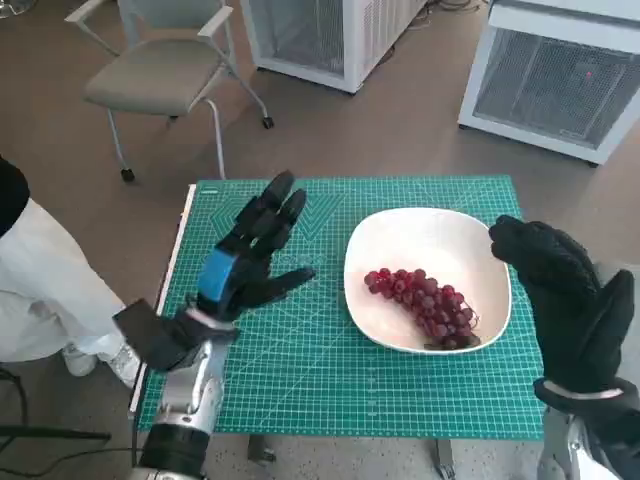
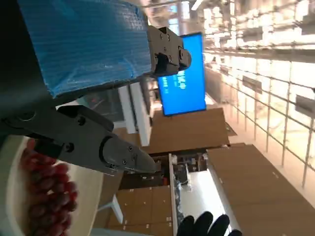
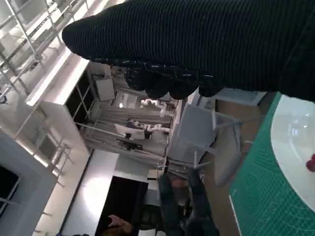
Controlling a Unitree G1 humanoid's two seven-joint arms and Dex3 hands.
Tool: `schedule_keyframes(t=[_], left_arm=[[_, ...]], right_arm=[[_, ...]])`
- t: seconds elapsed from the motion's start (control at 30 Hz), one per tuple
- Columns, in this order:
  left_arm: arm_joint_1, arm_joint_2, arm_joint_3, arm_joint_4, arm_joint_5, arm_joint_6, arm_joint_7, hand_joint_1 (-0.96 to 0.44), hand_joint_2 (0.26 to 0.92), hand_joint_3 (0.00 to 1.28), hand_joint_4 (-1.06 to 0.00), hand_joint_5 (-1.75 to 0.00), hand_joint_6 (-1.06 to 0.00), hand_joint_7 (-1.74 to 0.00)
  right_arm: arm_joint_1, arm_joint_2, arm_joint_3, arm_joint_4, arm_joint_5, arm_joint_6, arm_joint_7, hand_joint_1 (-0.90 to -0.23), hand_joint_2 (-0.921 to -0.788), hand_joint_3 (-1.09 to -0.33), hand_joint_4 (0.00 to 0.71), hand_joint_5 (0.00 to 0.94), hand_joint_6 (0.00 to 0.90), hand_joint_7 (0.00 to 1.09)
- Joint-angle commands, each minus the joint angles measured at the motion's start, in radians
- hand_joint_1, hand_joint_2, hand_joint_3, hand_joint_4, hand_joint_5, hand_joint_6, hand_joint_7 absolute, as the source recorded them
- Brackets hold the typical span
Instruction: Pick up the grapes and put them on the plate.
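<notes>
The grapes [image 1: 425, 306] lie inside the white plate [image 1: 400, 235], toward its 5 o'clock rim, on the green cutting mat [image 1: 300, 370]. The left hand [image 1: 245, 262] hovers at the plate's 9 o'clock, fingers spread, grasping nothing. The right hand [image 1: 565, 290] (gloved) stands at 3 o'clock, fingers loose and released.

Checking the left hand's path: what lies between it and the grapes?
In the head view, only bare green mat and the plate rim separate the left hand from the grapes.
</notes>
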Motion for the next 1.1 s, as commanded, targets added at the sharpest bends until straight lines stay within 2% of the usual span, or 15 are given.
schedule_keyframes(t=[0.03,0.53,1.1], left_arm=[[0.018,-0.001,0.025,-0.032,-0.020,0.023,-0.027,-0.39,0.921,0.03,-0.24,-0.03,-0.25,-0.03],[0.085,-0.007,0.024,-0.101,0.065,-0.010,-0.008,-0.40,0.921,0.03,-0.27,-0.02,-0.26,-0.03],[0.120,-0.015,0.031,-0.154,0.038,0.014,-0.033,-0.40,0.921,0.04,-0.28,-0.01,-0.25,-0.01]], right_arm=[[-0.003,-0.012,0.003,0.016,0.008,0.020,0.011,-0.434,-0.921,-0.578,0.396,0.615,0.160,0.95],[-0.014,-0.019,0.005,0.019,0.014,0.025,0.024,-0.433,-0.921,-0.578,0.397,0.616,0.161,0.95],[-0.018,-0.025,0.006,0.020,0.016,0.028,0.030,-0.433,-0.921,-0.576,0.399,0.613,0.164,0.95]])
